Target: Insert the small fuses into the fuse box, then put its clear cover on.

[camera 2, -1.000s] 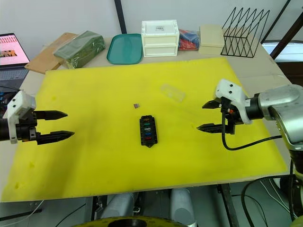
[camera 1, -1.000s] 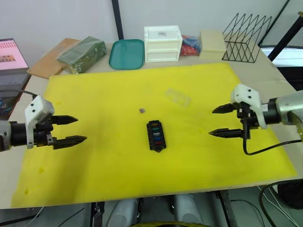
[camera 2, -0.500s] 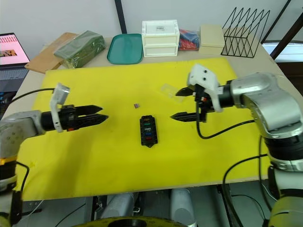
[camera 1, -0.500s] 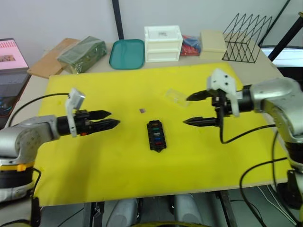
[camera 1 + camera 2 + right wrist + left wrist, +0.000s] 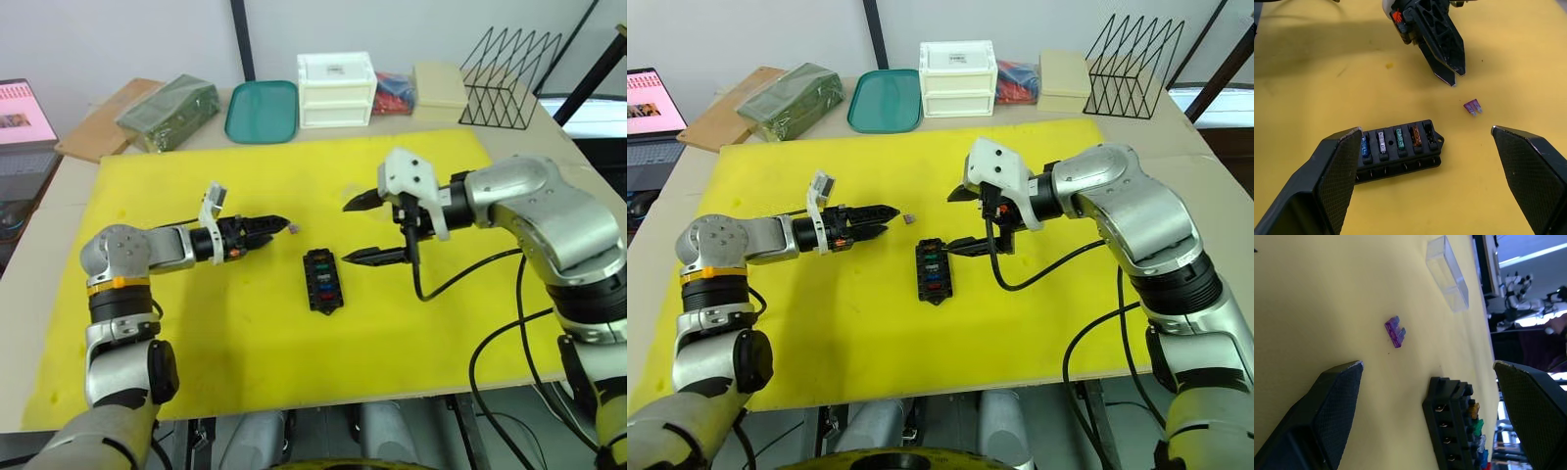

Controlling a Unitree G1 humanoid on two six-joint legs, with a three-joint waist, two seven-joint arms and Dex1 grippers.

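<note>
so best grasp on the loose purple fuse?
The purple fuse lies flat on the yellow mat, beside the fuse box. Pinch its narrow edges across the plastic body, coming from above; the left tool is nearest, open.

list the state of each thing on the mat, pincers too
fuse box: flat on the yellow mat, uncovered, several slots filled, end slot empty
purple fuse: loose on the mat, not inserted
clear cover: off the box, lying apart
left pincer: open, tips near the purple fuse
right pincer: open wide, holding nothing
</note>
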